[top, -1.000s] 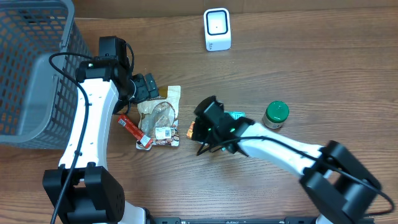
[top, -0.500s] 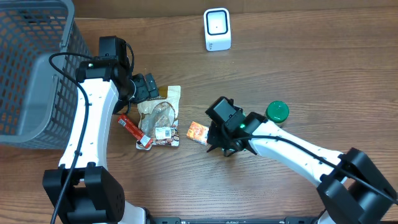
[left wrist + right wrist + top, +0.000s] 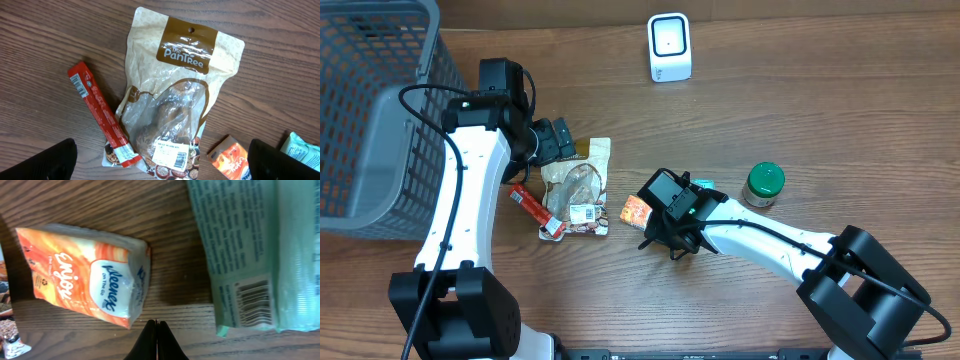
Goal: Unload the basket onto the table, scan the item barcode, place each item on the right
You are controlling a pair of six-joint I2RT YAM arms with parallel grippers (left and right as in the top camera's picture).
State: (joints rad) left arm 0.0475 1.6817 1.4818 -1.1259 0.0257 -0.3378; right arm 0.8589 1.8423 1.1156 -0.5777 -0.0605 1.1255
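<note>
A white barcode scanner (image 3: 669, 47) stands at the table's far edge. A tan snack bag (image 3: 170, 95) lies flat, with a barcode label (image 3: 170, 154) at its lower end. My left gripper (image 3: 161, 159) hovers open above that end, touching nothing. A red snack stick (image 3: 100, 117) lies along the bag's left side. My right gripper (image 3: 156, 325) is shut and empty over bare wood, between an orange tissue pack (image 3: 85, 280) and a teal packet (image 3: 250, 250) whose barcode faces up. In the overhead view my left gripper (image 3: 552, 140) is above the bag (image 3: 578, 185) and my right gripper (image 3: 665, 238) is beside the tissue pack (image 3: 636, 210).
A grey mesh basket (image 3: 370, 110) fills the left edge of the table, close behind my left arm. A green-lidded jar (image 3: 763, 183) stands just beyond my right arm. Bare wood stretches between the items and the scanner.
My right arm swung to the right and then came back left, ending next to the orange tissue pack. The left arm and the bag have not moved.
</note>
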